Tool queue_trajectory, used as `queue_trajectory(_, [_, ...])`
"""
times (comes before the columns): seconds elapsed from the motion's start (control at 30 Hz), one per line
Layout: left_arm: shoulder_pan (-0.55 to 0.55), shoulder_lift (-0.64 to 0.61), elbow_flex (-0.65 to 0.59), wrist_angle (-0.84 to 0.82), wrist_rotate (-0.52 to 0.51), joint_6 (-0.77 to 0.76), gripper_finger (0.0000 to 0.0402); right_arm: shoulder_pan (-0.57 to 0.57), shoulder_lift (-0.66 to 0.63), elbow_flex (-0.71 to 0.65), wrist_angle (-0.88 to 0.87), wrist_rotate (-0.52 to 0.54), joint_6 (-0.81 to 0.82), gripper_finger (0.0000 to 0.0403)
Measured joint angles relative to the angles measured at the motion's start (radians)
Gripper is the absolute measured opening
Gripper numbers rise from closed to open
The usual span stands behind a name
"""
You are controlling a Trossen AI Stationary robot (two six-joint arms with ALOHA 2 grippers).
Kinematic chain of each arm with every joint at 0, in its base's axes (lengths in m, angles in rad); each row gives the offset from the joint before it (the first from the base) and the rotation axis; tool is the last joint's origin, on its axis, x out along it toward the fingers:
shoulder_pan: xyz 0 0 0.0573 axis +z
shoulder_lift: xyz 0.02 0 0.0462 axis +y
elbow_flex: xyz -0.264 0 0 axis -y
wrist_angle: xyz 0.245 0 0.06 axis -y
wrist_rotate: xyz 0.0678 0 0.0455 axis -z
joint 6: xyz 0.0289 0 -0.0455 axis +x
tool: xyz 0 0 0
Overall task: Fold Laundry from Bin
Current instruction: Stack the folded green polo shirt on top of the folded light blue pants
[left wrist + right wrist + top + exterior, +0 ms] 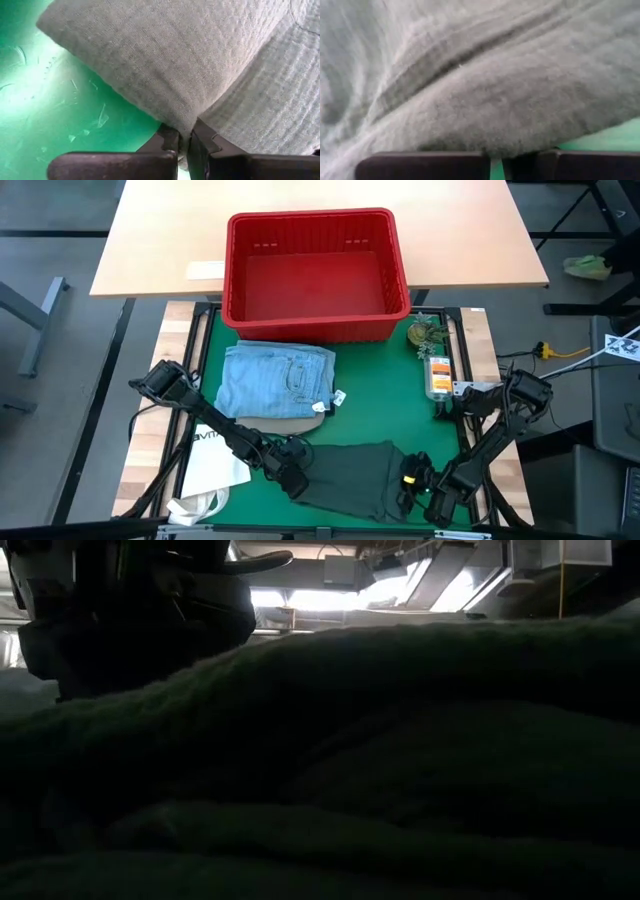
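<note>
High view: a green mat (pixel 380 395) covers the table, and the red bin (pixel 315 275) stands at its far edge with no laundry visible inside. Using the bin as the landmark, a folded pair of light blue jeans (pixel 275 378) lies just in front of it on the mat, with a strip of tan cloth (pixel 290 423) showing under the jeans' near edge. Further from the bin, at the near edge of the mat, lies a dark green garment (pixel 350 470), spread out and rumpled.

Both arms reach this garment. The left hand (pixel 292 478) is at the garment's left edge, and the left wrist view shows its fingers (pixel 167 142) pinched shut on a fold of the grey-green knit cloth (pixel 200 65), with green mat beside it. The right hand (pixel 412 480) is at the garment's right edge; the right wrist view shows its fingers (pixel 427 162) drawn together at the hem of the cloth (pixel 485 95), which fills the frame.

To the right of the bin's front corner sit a small greenish object (pixel 428 333) and an orange-labelled bottle (pixel 438 375). A white tote bag (pixel 215 460) lies left of the garment, well away from the bin.

Low view: dark cloth (pixel 380 760) fills nearly everything.
</note>
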Motion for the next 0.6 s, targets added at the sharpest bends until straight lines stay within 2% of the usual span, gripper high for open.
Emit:
queue_trajectory(0.17, [0.000,-0.020,0.000,-0.003,0.022,0.024,0.0005,0.000,0.000,0.000,0.020,0.073,-0.042,0.0008])
queue_trajectory(0.37, [0.001,-0.119,0.000,-0.019,0.013,0.052,0.0004,-0.007,-0.010,0.001,0.096,0.140,-0.103,0.0005])
queue_trajectory(0.6, [0.004,-0.208,0.000,-0.032,0.014,0.055,0.0004,-0.046,-0.100,0.002,0.105,0.250,-0.242,0.0004])
